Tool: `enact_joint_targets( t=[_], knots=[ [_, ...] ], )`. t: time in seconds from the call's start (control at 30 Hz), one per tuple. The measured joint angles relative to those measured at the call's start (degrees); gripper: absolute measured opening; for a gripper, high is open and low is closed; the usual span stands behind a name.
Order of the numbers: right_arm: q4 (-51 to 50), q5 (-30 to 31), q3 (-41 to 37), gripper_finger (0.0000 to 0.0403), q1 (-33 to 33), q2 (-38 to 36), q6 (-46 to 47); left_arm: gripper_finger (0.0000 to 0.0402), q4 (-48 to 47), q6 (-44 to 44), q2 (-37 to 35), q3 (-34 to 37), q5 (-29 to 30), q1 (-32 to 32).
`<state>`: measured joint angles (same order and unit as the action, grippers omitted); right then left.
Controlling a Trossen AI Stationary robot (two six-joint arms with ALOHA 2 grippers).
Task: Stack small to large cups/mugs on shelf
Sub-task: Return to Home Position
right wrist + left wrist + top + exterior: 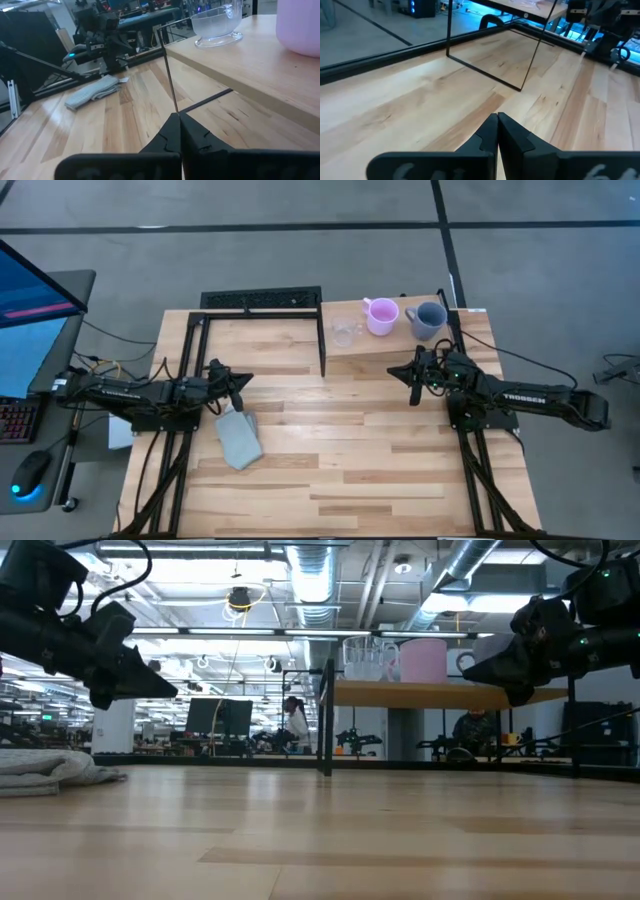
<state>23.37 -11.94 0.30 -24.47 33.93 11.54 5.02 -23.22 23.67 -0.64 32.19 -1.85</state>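
Three vessels stand upright on their bases in a row on the shelf (385,338), a raised light-wood platform at the table's far right. They are the clear glass cup (345,333), the pink-lilac mug (380,316) and the blue-grey mug (428,320). The right wrist view shows the glass cup (216,26) and an edge of the pink mug (300,25). My right gripper (414,383) is shut and hovers above the table just in front of the shelf. My left gripper (238,387) is shut at the table's left, above the folded cloth.
A folded grey-blue cloth (239,438) lies on the table near my left gripper. The shelf stands on thin black legs (322,350). A black frame runs along the table's far and left edges. Bare wood lies between the arms and toward the near edge.
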Motion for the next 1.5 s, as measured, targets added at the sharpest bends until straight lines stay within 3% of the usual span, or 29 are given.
enact_joint_targets(
  t=[0.57, 0.9, 1.2, 1.5],
  knots=[
    [-0.8, -0.07, 0.0, 0.002, 0.11, 0.07, -2.81, 0.0, -0.22, 1.53, 0.73, 0.0, -0.35, 0.0],
    [-0.74, -0.15, -0.01, 0.0005, 0.11, 0.12, -3.03, 0.0, -0.33, 1.55, 0.73, 0.0, -0.33, 0.0],
    [-0.93, 0.9, -0.04, 0.005, 2.61, 0.16, -2.94, 0.0, -0.37, 1.57, 0.73, 0.0, -0.33, 0.0],
    [-1.29, 0.57, -0.07, 0.0055, 4.12, 0.28, -2.4, 0.0, -0.38, 1.57, 0.73, 0.0, -0.33, 0.0]
  ],
)
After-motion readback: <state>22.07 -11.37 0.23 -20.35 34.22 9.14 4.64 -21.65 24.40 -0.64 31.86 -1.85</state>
